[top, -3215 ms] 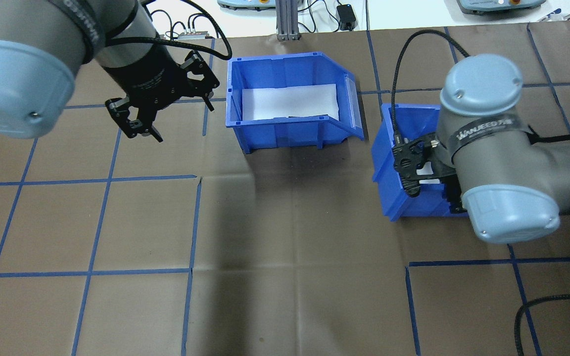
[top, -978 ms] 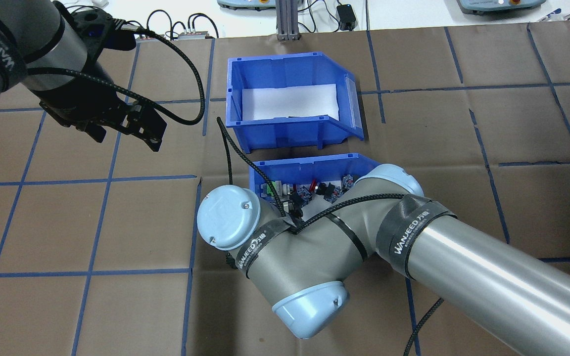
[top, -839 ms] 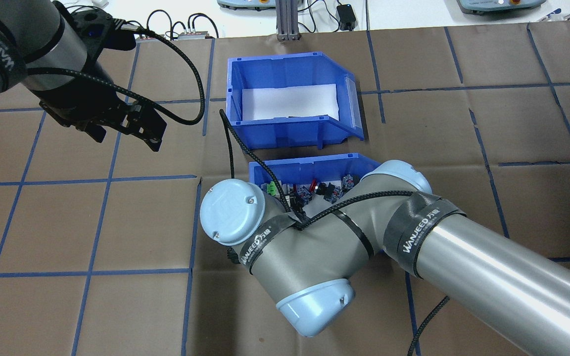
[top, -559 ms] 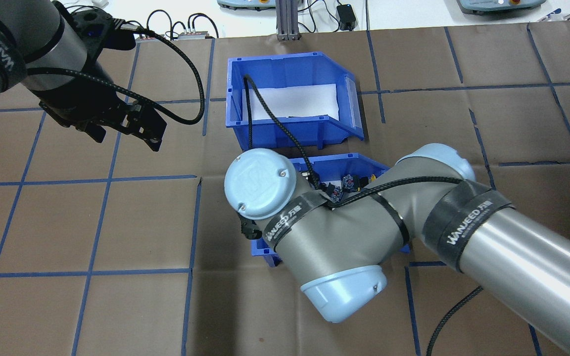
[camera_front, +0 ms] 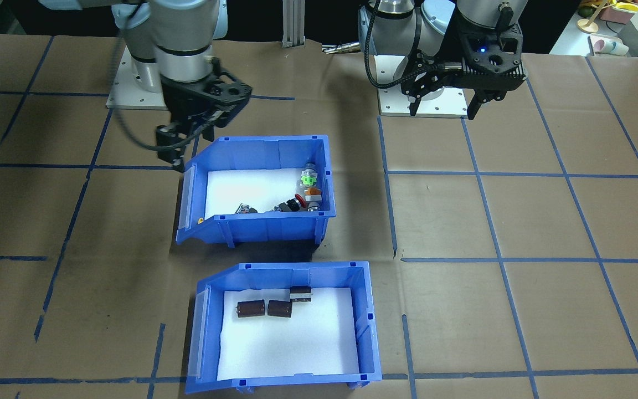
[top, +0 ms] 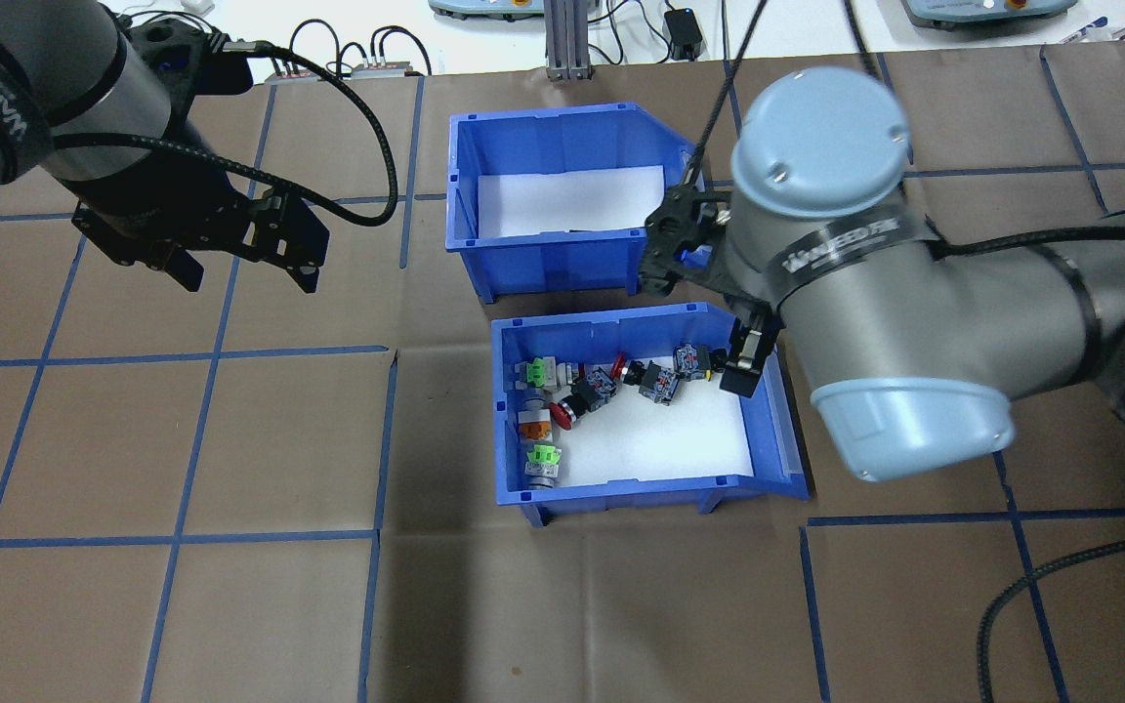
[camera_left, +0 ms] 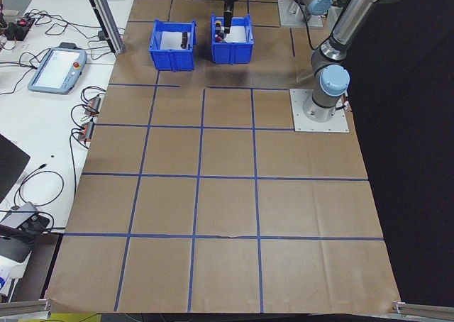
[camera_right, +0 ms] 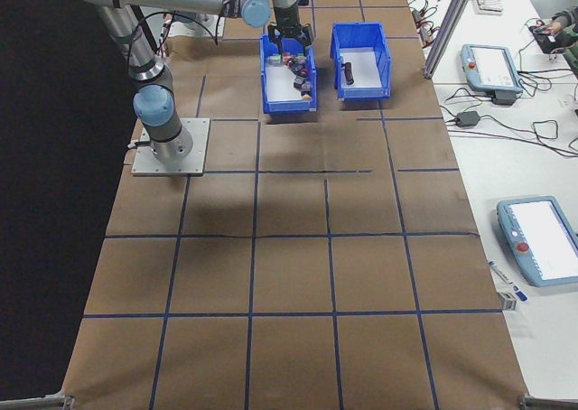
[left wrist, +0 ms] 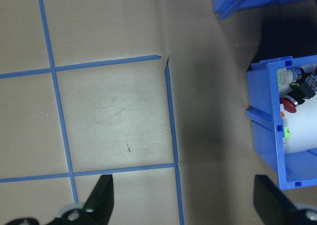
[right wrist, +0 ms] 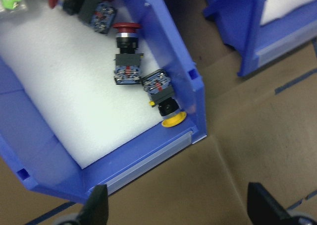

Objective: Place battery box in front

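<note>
Two blue bins stand one behind the other mid-table; the battery box (camera_front: 286,327), foam-lined with two dark cylinders (camera_front: 251,308) and a small dark block, is the one farther from the robot's base, just beyond the button-parts bin (camera_front: 258,191). Right gripper (camera_front: 186,143) hovers over that bin's open end, fingers apart, holding nothing; left gripper (camera_front: 443,102) hangs well to the side over bare table (camera_front: 518,221), fingers spread wide, empty.

Blue push-button bin (top: 641,488) on brown table (top: 230,605); teach pendants (camera_right: 542,238) aside
</note>
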Controlling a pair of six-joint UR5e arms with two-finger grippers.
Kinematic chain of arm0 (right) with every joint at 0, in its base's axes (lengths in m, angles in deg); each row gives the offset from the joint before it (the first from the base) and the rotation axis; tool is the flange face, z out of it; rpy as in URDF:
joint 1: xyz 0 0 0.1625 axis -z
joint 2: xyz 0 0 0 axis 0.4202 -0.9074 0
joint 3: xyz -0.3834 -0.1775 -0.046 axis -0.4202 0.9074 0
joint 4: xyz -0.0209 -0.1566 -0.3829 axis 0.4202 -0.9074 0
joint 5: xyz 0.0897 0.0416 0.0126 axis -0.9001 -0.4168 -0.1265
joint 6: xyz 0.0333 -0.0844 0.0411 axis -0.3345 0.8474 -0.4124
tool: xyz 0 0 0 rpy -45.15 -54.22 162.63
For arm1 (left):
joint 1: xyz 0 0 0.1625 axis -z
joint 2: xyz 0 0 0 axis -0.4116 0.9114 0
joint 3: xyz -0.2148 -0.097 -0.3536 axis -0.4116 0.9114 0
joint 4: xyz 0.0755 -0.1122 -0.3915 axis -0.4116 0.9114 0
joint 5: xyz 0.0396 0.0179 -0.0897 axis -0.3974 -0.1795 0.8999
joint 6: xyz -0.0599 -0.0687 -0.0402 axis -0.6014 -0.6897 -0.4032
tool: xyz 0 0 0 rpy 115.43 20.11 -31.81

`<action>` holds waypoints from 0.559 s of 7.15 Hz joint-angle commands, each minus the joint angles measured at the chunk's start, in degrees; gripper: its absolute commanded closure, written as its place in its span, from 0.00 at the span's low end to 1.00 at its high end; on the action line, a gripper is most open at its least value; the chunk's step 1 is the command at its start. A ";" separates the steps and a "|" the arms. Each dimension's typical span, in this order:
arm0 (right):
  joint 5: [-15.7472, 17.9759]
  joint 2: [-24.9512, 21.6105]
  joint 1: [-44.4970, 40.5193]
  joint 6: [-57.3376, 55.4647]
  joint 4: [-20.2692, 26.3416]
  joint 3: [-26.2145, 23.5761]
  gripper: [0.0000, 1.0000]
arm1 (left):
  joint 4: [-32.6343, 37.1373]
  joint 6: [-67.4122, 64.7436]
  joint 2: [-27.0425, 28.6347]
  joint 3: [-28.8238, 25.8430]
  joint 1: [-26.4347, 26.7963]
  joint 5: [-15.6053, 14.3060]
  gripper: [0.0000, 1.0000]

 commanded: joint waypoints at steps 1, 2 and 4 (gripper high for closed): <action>-2.26 -0.78 4.82 -20.83 -0.15 3.55 0.00 | 0.07 -0.67 -0.09 0.00 -0.05 -0.22 0.00; -2.09 1.05 4.83 -30.88 0.20 6.71 0.00 | 0.51 -0.76 -0.09 0.00 -0.05 -0.22 0.00; -2.35 6.58 5.09 -44.82 15.06 16.70 0.00 | 0.87 -1.28 -0.18 0.09 -0.05 -0.22 0.00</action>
